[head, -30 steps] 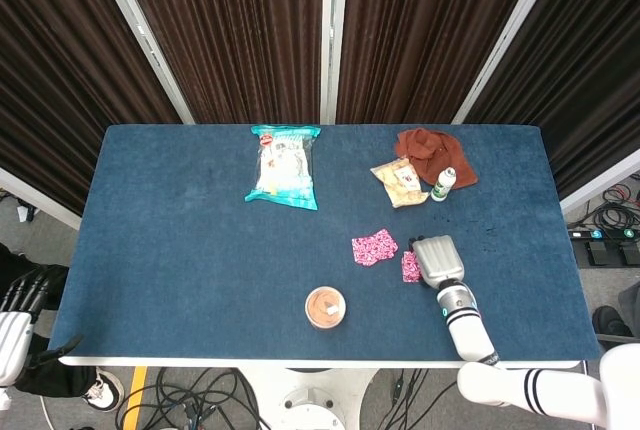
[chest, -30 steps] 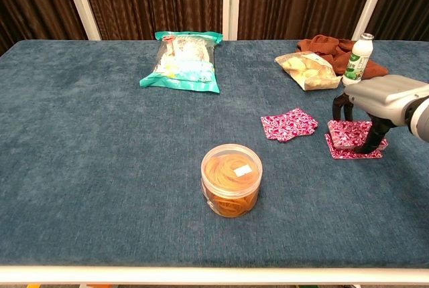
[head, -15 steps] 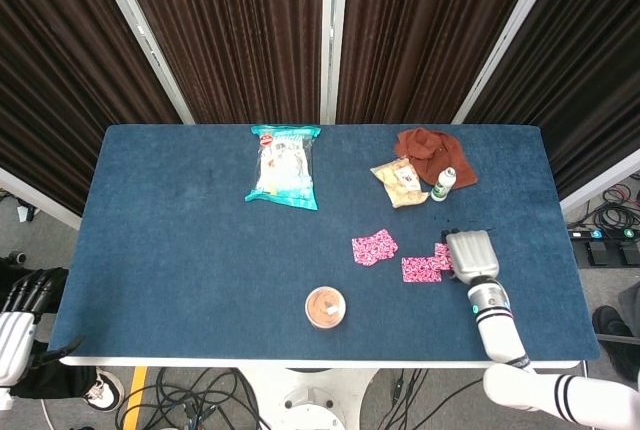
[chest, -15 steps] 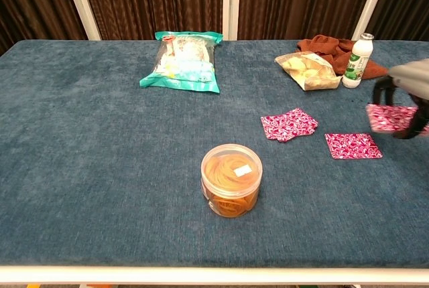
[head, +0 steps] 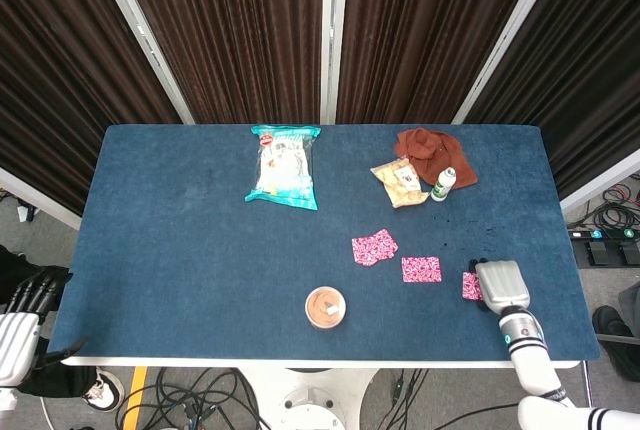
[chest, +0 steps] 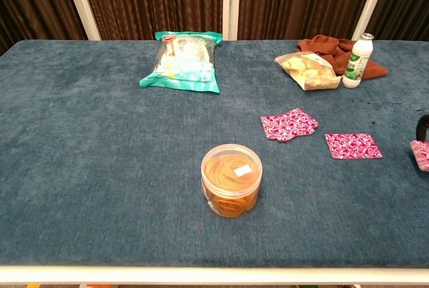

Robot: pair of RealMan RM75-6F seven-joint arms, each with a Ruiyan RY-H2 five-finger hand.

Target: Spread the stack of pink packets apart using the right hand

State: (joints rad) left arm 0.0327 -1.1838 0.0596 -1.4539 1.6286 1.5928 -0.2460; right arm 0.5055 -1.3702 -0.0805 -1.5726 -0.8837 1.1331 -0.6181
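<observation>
Two pink patterned packets lie apart on the blue table (head: 180,240): a rumpled one (head: 374,247) (chest: 289,124) and a flat one (head: 421,269) (chest: 352,145). My right hand (head: 500,285) is near the table's front right and holds a third pink packet (head: 471,286), which peeks out on its left side. The chest view shows only that packet's edge (chest: 421,155) and a dark fingertip (chest: 422,126) at the right border. My left hand (head: 28,292) hangs off the table's front left corner, holding nothing.
A clear jar of rubber bands (head: 326,307) (chest: 231,179) stands near the front middle. At the back are a teal snack bag (head: 285,165) (chest: 182,61), a small chip bag (head: 399,181), a white bottle (head: 443,184) and a brown cloth (head: 432,150).
My right hand lifted the top packet off the stack and carried it right and toward the front edge. One flat packet stayed where the stack was. The left hand barely moved.
</observation>
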